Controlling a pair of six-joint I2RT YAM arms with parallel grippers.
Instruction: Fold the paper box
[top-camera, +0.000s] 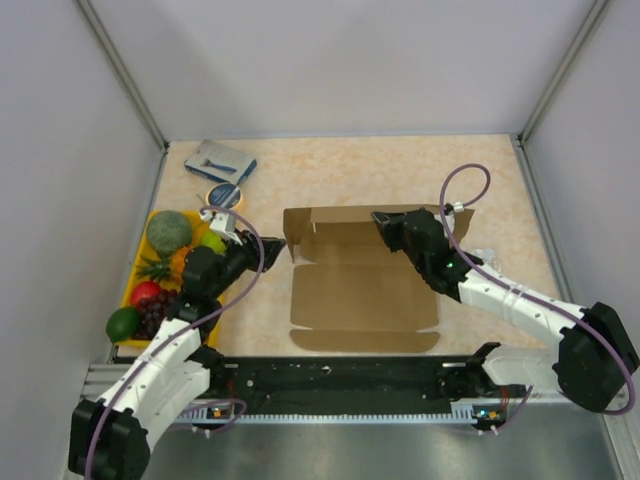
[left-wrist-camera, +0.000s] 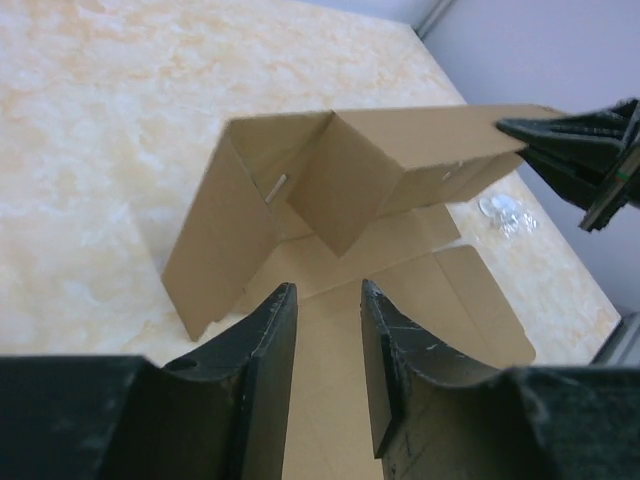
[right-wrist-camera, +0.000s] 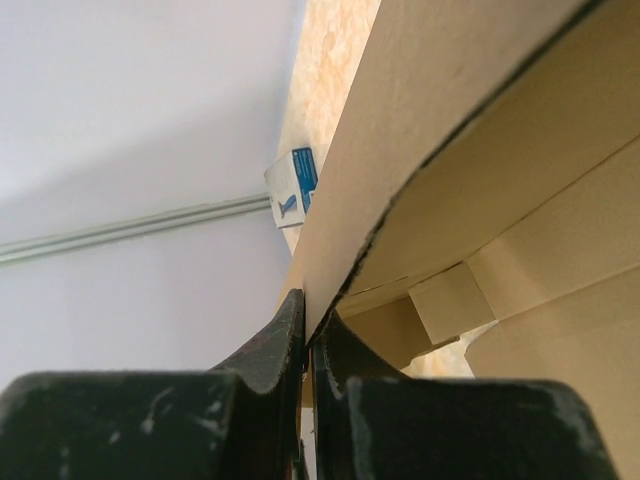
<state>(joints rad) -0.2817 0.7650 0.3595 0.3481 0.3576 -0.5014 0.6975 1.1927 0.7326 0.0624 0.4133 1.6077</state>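
Observation:
The paper box (top-camera: 360, 290) is a brown corrugated die-cut sheet lying mid-table, its far panel raised upright. My right gripper (top-camera: 388, 224) is shut on the top edge of that raised panel near its middle; in the right wrist view the cardboard (right-wrist-camera: 420, 150) is pinched between the fingers (right-wrist-camera: 272, 345). My left gripper (top-camera: 240, 240) is open and empty, just left of the box's left flap. In the left wrist view its fingers (left-wrist-camera: 265, 345) frame the flat sheet, with the raised panel (left-wrist-camera: 400, 150) beyond and the right gripper (left-wrist-camera: 585, 150) near its middle.
A yellow tray (top-camera: 133, 292) of fruit sits at the left edge beside my left arm. A blue-grey flat packet (top-camera: 221, 160) and a round blue item (top-camera: 224, 194) lie at the back left. A small clear wrapper (left-wrist-camera: 505, 213) lies right of the box.

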